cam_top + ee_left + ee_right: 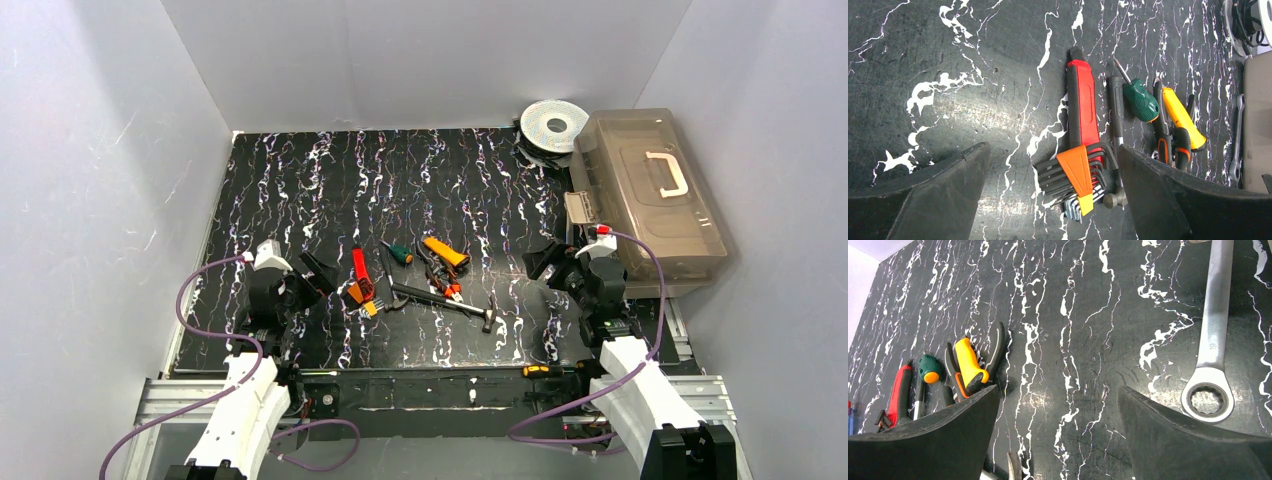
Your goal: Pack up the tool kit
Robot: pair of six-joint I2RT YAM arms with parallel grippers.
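Top external | my left gripper (pixel 312 272), right gripper (pixel 548 262) gaping, empty | hammer (pixel 445 303) loose mid-worktop (pixel 300 190) | toolbox (pixel 650 195) shut far right, I'd open it first

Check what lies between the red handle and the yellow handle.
A slim black shaft, the green screwdriver and black-orange pliers, clearest in the left wrist view.

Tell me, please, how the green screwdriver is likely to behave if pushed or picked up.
The screwdriver would probably roll if pushed, since its green handle looks round. It should stay stiff, having a thin metal shaft. Gripped by that shaft, it may tip handle-down, the handle being far bulkier.
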